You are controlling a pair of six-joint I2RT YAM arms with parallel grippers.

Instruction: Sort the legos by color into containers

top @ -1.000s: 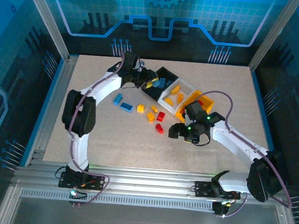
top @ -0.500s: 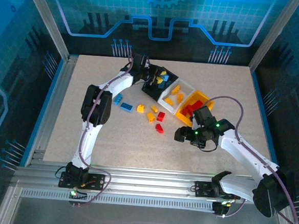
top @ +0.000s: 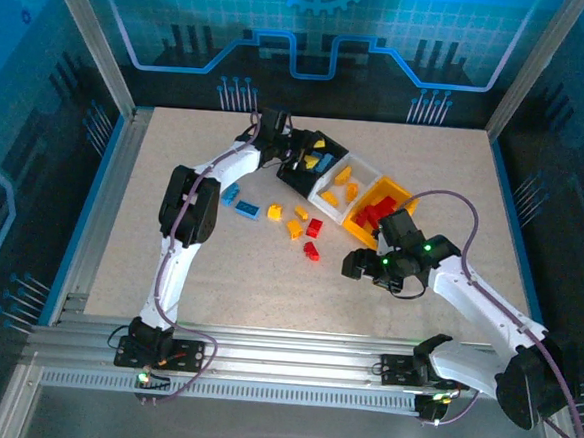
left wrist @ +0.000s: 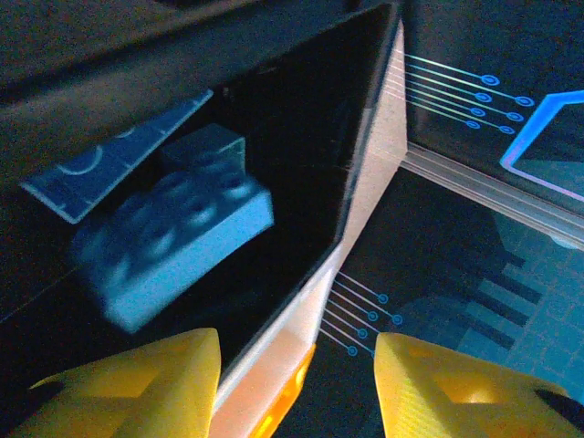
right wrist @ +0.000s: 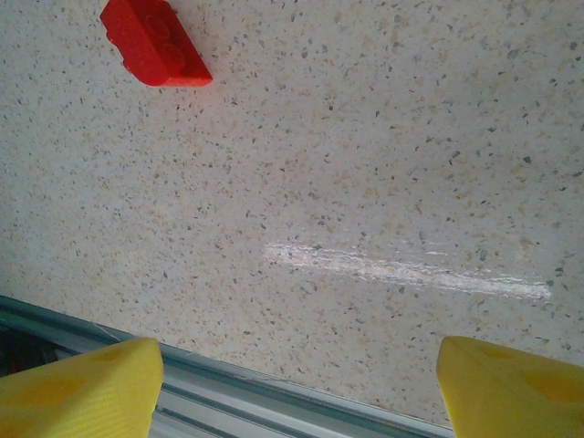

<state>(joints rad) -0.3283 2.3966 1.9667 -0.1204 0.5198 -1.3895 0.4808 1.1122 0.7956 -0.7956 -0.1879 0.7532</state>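
Left gripper (top: 312,152) hangs over the black bin (top: 293,179), the leftmost of three joined containers; from above its jaws are too small to read. The white bin (top: 336,185) beside it holds yellow-orange pieces, and the yellow-orange bin (top: 406,197) holds red ones. Loose legos (top: 294,227) in blue, yellow-orange and red lie on the table (top: 427,158) just in front of the bins. Right gripper (top: 350,265) hangs above the table, to the right of the loose pieces. The left wrist view adds the detail: two yellow fingertips (left wrist: 137,383) stand apart with nothing between them, and beyond them a blurred blue brick (left wrist: 173,242) is inside the black bin, next to another blue piece. The right wrist view shows yellow fingertips (right wrist: 82,388) spread wide and empty over bare speckled tabletop, a red brick (right wrist: 155,44) lying well ahead of them, and a metal rail (right wrist: 228,392) along the lower edge.
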